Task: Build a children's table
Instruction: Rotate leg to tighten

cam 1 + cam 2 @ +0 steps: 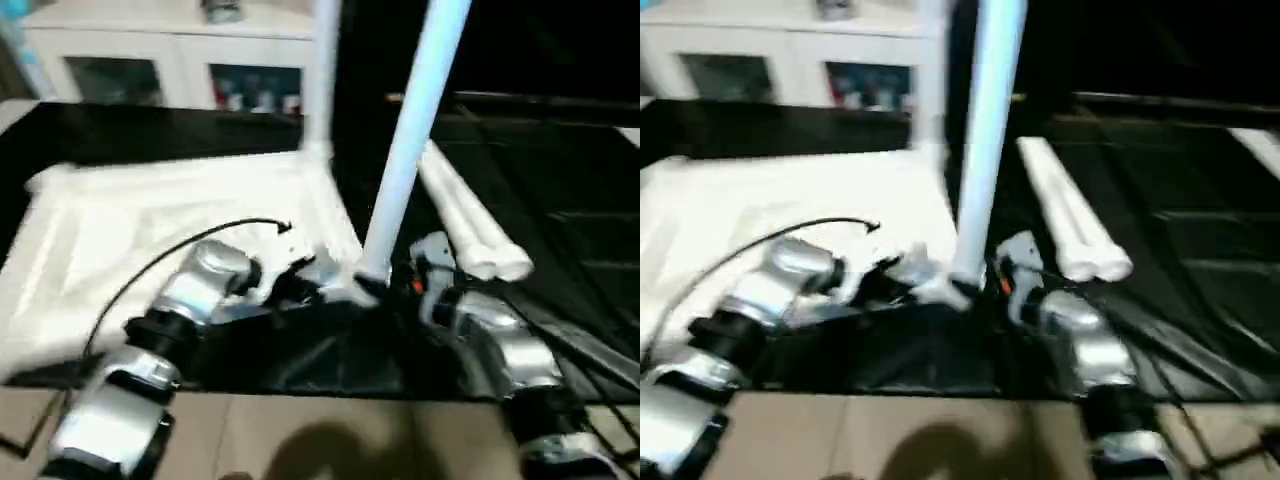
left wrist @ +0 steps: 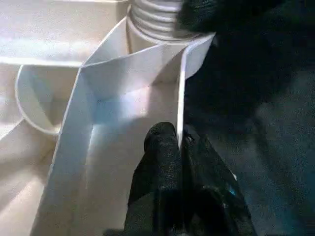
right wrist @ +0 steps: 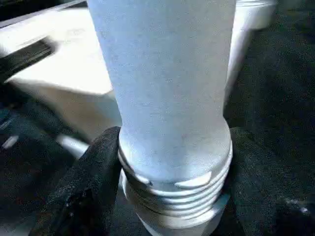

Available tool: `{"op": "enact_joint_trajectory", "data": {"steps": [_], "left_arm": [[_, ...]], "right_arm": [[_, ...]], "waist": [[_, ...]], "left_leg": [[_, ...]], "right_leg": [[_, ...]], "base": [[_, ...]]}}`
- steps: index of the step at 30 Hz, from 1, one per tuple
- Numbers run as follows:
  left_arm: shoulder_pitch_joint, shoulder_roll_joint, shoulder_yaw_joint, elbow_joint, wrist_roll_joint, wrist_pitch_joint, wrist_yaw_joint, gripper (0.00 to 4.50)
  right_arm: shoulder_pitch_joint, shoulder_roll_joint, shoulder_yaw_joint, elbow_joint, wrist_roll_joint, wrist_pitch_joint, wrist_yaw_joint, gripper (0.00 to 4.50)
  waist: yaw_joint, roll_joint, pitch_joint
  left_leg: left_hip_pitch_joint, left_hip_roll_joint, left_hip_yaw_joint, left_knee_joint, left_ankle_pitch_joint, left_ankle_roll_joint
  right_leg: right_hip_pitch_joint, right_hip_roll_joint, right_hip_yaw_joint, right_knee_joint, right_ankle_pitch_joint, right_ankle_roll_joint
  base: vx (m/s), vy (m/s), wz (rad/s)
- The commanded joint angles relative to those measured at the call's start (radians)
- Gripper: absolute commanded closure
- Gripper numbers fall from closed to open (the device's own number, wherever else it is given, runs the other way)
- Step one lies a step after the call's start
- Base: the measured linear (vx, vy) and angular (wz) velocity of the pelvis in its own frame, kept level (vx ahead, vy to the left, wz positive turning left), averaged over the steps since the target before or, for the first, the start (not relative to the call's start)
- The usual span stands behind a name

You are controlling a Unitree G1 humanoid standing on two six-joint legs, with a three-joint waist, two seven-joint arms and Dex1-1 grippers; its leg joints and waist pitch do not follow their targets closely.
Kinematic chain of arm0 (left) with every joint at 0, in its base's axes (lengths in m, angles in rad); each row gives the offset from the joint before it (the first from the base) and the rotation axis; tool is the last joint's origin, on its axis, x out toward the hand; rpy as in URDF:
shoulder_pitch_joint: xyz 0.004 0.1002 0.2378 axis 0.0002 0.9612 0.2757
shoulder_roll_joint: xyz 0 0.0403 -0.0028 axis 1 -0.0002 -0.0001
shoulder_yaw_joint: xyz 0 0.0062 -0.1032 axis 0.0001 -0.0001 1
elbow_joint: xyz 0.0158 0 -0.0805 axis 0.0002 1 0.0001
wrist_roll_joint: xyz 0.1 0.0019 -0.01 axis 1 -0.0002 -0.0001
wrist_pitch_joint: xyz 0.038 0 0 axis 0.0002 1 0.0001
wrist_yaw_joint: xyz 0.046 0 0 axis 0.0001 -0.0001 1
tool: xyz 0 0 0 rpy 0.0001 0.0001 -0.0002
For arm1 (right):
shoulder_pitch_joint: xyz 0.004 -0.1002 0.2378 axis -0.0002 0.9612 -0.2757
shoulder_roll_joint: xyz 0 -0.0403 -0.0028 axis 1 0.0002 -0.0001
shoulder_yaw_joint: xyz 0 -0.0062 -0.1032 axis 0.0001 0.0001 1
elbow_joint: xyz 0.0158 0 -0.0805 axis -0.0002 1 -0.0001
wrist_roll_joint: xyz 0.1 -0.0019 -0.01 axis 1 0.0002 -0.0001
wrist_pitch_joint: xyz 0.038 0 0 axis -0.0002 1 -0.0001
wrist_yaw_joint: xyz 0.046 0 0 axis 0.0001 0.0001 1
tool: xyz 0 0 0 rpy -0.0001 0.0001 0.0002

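From the head views, my left gripper (image 1: 300, 285) reaches forward to the near corner of the table top (image 1: 150, 230), which lies upside down on a black mat (image 1: 330, 365), its ribbed underside facing up. Just beside it, my right gripper (image 1: 385, 285) holds the foot of a leg (image 1: 415, 130) that rises almost upright and leans slightly away from my left arm. Beyond my left gripper, another leg (image 1: 322, 80) already stands upright at the far corner of the top. Out past my right gripper, two more legs (image 1: 470, 220) lie side by side on the mat. A white glass-door cabinet (image 1: 160, 60) stands well behind everything.

In the left wrist view, my left fingers (image 2: 160, 167) are pinched together on the thin side wall (image 2: 180, 108) of the top, one finger inside and one outside. Just ahead of them is the round corner socket (image 2: 157, 29), with the leg's threaded end sitting at its mouth.

In the right wrist view, my right fingers (image 3: 96, 182) are clamped on either side of the leg's threaded end (image 3: 174, 196), just below its collar, with the shaft filling the space ahead of my hand.
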Motion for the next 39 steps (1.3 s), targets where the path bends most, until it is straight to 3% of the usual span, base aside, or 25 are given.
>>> {"op": "enact_joint_trajectory", "data": {"steps": [1,3,4,6,7,8,9,10,11,13,15,16,21,26,27,30,33,34,39], "left_arm": [[-0.027,-0.064,0.044,-0.053,-0.027,0.062,0.129,4.5],[-0.039,-0.099,0.073,-0.057,-0.021,0.107,0.218,4.5],[-0.044,-0.113,0.085,-0.061,-0.021,0.121,0.253,4.5],[-0.046,-0.123,0.09,-0.069,-0.016,0.133,0.277,4.5],[-0.045,-0.132,0.091,-0.084,-0.007,0.148,0.306,4.5],[-0.045,-0.132,0.091,-0.084,-0.007,0.148,0.306,4.5],[-0.042,-0.13,0.085,-0.091,-0.004,0.144,0.302,4.5],[-0.036,-0.127,0.079,-0.101,-0.005,0.145,0.293,4.5],[-0.033,-0.121,0.072,-0.103,-0.003,0.134,0.284,4.5],[-0.029,-0.115,0.067,-0.105,-0.002,0.129,0.276,4.5],[-0.025,-0.102,0.059,-0.098,0.002,0.113,0.264,4.5],[-0.026,-0.094,0.056,-0.088,0.004,0.104,0.255,4.5],[-0.028,-0.037,0.023,-0.041,0.008,0.024,0.156,4.5],[-0.021,0.011,-0.018,-0.024,0.011,-0.06,0.036,4.5],[-0.018,0.046,-0.053,-0.017,0.012,-0.114,-0.064,4.5],[-0.016,0.095,-0.111,-0.011,0.023,-0.175,-0.196,4.5],[-0.017,0.112,-0.132,-0.011,0.021,-0.197,-0.271,4.5],[-0.02,0.127,-0.152,-0.006,0.027,-0.231,-0.32,4.5],[-0.035,0.136,-0.17,0.032,0.038,-0.294,-0.358,4.5]], "right_arm": [[-0.046,0.099,0.022,0.088,0.001,0.034,-0.113,1.73],[-0.101,0.146,-0.003,0.151,-0.004,0.029,-0.212,1.73],[-0.123,0.159,-0.008,0.174,-0.015,0.023,-0.249,1.73],[-0.137,0.168,-0.013,0.187,-0.028,0.011,-0.278,1.73],[-0.15,0.174,-0.013,0.2,-0.046,-0.016,-0.295,1.73],[-0.15,0.174,-0.013,0.2,-0.046,-0.016,-0.295,1.73],[-0.146,0.172,-0.011,0.195,-0.049,-0.024,-0.29,1.17],[-0.145,0.171,-0.017,0.197,-0.051,-0.027,-0.292,1.03],[-0.141,0.168,-0.021,0.196,-0.05,-0.032,-0.287,1.03],[-0.136,0.164,-0.025,0.197,-0.051,-0.041,-0.285,0.82],[-0.122,0.146,-0.029,0.191,-0.05,-0.064,-0.264,0.57],[-0.103,0.13,-0.023,0.168,-0.047,-0.073,-0.23,0.53],[-0.009,0.03,-0.016,0.034,-0.001,-0.085,-0.057,0.08],[0.026,-0.061,-0.023,-0.028,0.021,-0.09,0.06,0.03],[0.04,-0.134,-0.01,-0.068,0.033,-0.083,0.17,0.03],[0.055,-0.229,0.031,-0.11,0.037,-0.075,0.331,0.03],[0.052,-0.276,0.067,-0.128,0.036,-0.053,0.428,0.03],[0.043,-0.31,0.105,-0.137,0.028,-0.043,0.497,0.03],[0.018,-0.333,0.155,-0.137,0.015,-0.044,0.573,0.03]], "waist": [[-0.005,0.001,-0.061],[-0.012,0.0,-0.062],[-0.014,0.007,-0.062],[-0.016,0.005,-0.064],[-0.014,0.012,-0.066],[-0.014,0.008,-0.069],[-0.012,0.008,-0.07],[-0.01,0.008,-0.072],[-0.008,0.017,-0.073],[-0.008,0.012,-0.079],[-0.008,0.02,-0.08],[-0.009,0.016,-0.079],[-0.004,0.021,-0.072],[0.001,0.022,-0.069],[0.006,0.029,-0.067],[0.017,0.025,-0.067],[0.026,0.028,-0.068],[0.027,0.027,-0.069],[0.034,0.028,-0.07]], "left_leg": [[0.006,0.013,-0.012,-0.072,-0.33,-0.019],[0.006,0.009,-0.011,-0.069,-0.324,-0.015],[0.01,0.01,-0.011,-0.068,-0.326,-0.009],[0.01,0.01,-0.008,-0.067,-0.323,-0.004],[0.009,0.011,-0.008,-0.068,-0.311,0.0],[0.008,0.012,-0.005,-0.066,-0.296,0.006],[0.006,0.012,-0.005,-0.066,-0.286,0.01],[0.004,0.011,-0.003,-0.064,-0.262,0.019],[0.001,0.012,-0.004,-0.064,-0.239,0.023],[-0.003,0.011,-0.004,-0.061,-0.195,0.03],[-0.003,0.011,-0.003,-0.059,-0.163,0.041],[-0.003,0.011,-0.001,-0.058,-0.168,0.048],[0.001,0.012,-0.002,-0.064,-0.24,0.046],[0.005,0.013,-0.002,-0.065,-0.268,0.038],[0.009,0.015,-0.002,-0.065,-0.279,0.039],[0.007,0.017,-0.001,-0.064,-0.271,0.049],[0.004,0.018,0.0,-0.064,-0.262,0.047],[0.006,0.019,-0.001,-0.063,-0.263,0.053],[0.006,0.019,0.001,-0.061,-0.263,0.05]], "right_leg": [[0.038,-0.066,0.032,-0.104,-0.508,-0.127],[0.039,-0.064,0.032,-0.105,-0.487,-0.133],[0.037,-0.062,0.033,-0.105,-0.462,-0.144],[0.036,-0.059,0.035,-0.103,-0.42,-0.156],[0.039,-0.058,0.037,-0.098,-0.375,-0.167],[0.04,-0.055,0.038,-0.093,-0.317,-0.182],[0.042,-0.055,0.039,-0.091,-0.292,-0.188],[0.046,-0.055,0.04,-0.086,-0.249,-0.198],[0.049,-0.055,0.04,-0.08,-0.206,-0.208],[0.056,-0.053,0.04,-0.071,-0.124,-0.223],[0.057,-0.052,0.04,-0.063,-0.051,-0.245],[0.058,-0.051,0.04,-0.064,-0.038,-0.253],[0.06,-0.052,0.039,-0.078,-0.138,-0.233],[0.055,-0.054,0.04,-0.088,-0.225,-0.218],[0.052,-0.053,0.041,-0.09,-0.239,-0.217],[0.056,-0.054,0.042,-0.089,-0.231,-0.211],[0.057,-0.054,0.04,-0.083,-0.213,-0.228],[0.057,-0.053,0.038,-0.083,-0.214,-0.233],[0.055,-0.055,0.038,-0.082,-0.228,-0.238]], "base": [[0.0,0.0,0.0],[0.0,0.0,0.0],[0.0,0.0,0.0],[0.0,0.0,0.0],[0.0,0.0,0.0],[0.0,0.0,0.0],[0.0,0.0,0.0],[0.0,0.0,0.0],[0.0,0.0,0.0],[0.0,0.0,0.0],[0.0,0.0,0.0],[0.0,0.0,0.0],[0.0,0.0,0.0],[0.0,0.0,0.0],[0.0,0.0,0.0],[0.0,0.0,0.0],[0.0,0.0,0.0],[0.0,0.0,0.0],[0.0,0.0,0.0]]}}
